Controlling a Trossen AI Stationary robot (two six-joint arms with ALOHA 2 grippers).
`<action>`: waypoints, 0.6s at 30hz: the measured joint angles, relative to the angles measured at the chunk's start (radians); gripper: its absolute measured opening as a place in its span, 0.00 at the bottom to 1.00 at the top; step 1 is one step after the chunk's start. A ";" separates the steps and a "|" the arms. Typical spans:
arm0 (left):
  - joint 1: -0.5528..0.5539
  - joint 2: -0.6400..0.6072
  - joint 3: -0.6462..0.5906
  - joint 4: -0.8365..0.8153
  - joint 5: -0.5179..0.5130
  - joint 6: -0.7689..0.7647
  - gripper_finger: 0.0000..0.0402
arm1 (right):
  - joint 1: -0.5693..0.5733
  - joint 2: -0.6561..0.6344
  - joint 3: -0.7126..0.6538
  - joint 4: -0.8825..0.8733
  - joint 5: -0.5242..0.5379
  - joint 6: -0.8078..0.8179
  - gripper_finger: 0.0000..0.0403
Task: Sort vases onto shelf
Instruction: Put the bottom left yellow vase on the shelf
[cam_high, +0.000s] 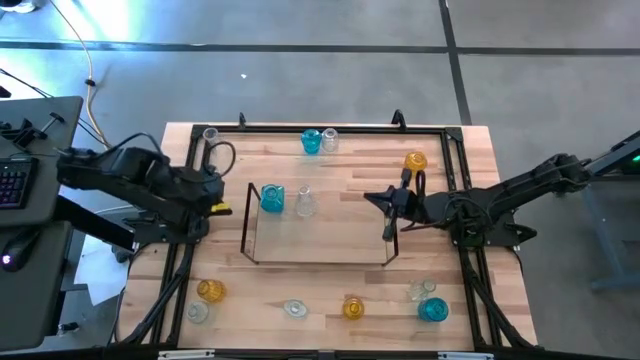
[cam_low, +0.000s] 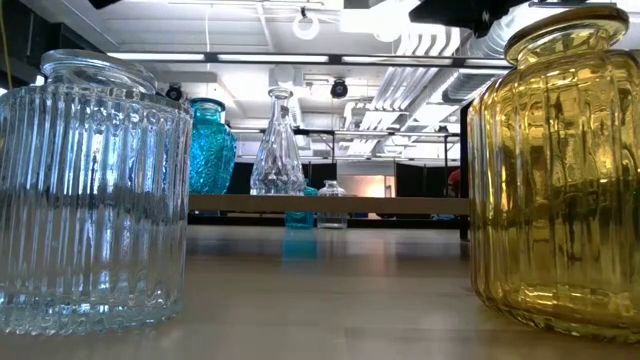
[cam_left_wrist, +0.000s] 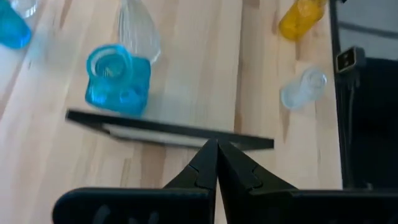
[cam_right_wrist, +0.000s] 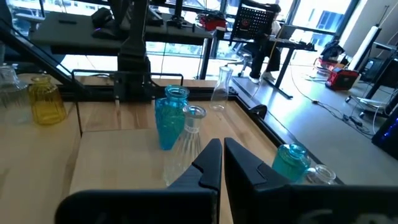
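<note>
The shelf (cam_high: 320, 235) stands mid-table with a blue vase (cam_high: 272, 198) and a clear vase (cam_high: 305, 203) upright on its wood surface, toward its left end. Both also show in the low view, blue vase (cam_low: 210, 150) and clear vase (cam_low: 277, 150), and in the wrist views (cam_left_wrist: 118, 81) (cam_right_wrist: 169, 121). Other vases stand on the table around the shelf. My left gripper (cam_high: 226, 207) (cam_left_wrist: 216, 149) is shut just outside the shelf's left end piece (cam_left_wrist: 168, 129). My right gripper (cam_high: 376, 198) (cam_right_wrist: 221, 149) is shut over the shelf's right end, holding nothing.
Along the far edge stand a clear vase (cam_high: 211, 135), a blue vase (cam_high: 311, 141), a clear vase (cam_high: 329, 138) and an amber vase (cam_high: 416, 160). Along the near edge are amber vases (cam_high: 210, 290) (cam_high: 352, 306), clear vases (cam_high: 294, 308) (cam_high: 420, 291) and a blue vase (cam_high: 433, 309). A black frame (cam_high: 455, 170) edges the table.
</note>
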 joint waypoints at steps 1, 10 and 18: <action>-0.017 0.016 0.022 -0.035 -0.005 -0.028 0.00 | 0.000 0.000 0.000 0.000 0.000 0.000 0.00; -0.172 0.185 0.086 -0.216 0.081 -0.260 0.00 | 0.000 0.000 0.000 0.004 0.000 -0.008 0.00; -0.281 0.309 0.086 -0.192 0.245 -0.381 0.00 | 0.000 0.000 0.000 0.003 0.000 -0.008 0.00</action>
